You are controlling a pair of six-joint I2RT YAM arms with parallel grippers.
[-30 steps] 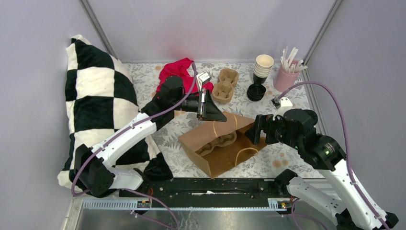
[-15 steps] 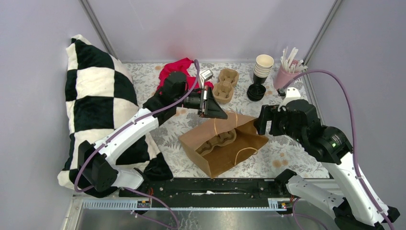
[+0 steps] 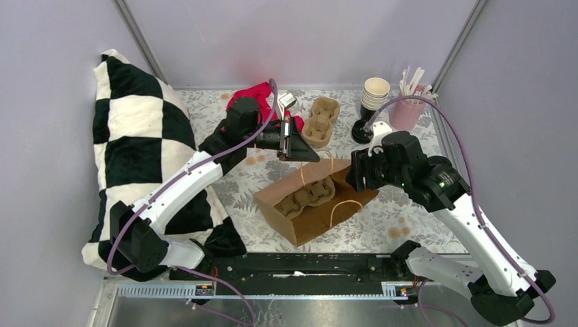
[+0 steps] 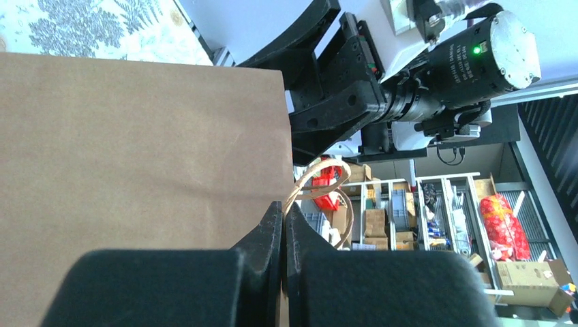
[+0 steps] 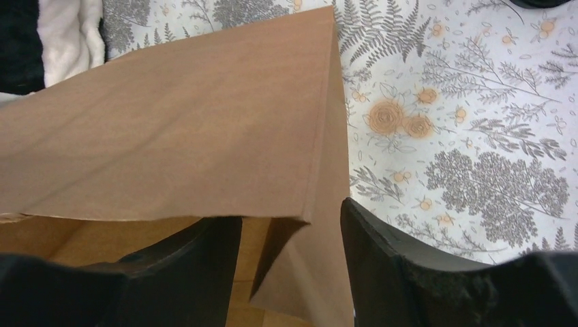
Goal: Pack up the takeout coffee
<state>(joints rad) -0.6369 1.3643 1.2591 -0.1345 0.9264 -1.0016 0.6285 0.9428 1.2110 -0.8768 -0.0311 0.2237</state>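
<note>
Right pincer [image 5: 290, 228], half narrowed, has been brought astride a side fold of the paper bag [image 5: 177, 129], the left pincer [image 4: 283, 218] clamped on its handle; the takeout coffee [image 3: 358, 131] is left unpacked by the cup stack [image 3: 376, 92].

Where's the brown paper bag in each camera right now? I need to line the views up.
Top external: paper bag lies centre, mouth open between both arms.
Left wrist: its flat brown panel fills the left half, handle pinched in the left tool.
Right wrist: its panel fills the upper left, corner between the right tool's open fingers.
Shared landmark: the floral tablecloth beside the bag.
</note>
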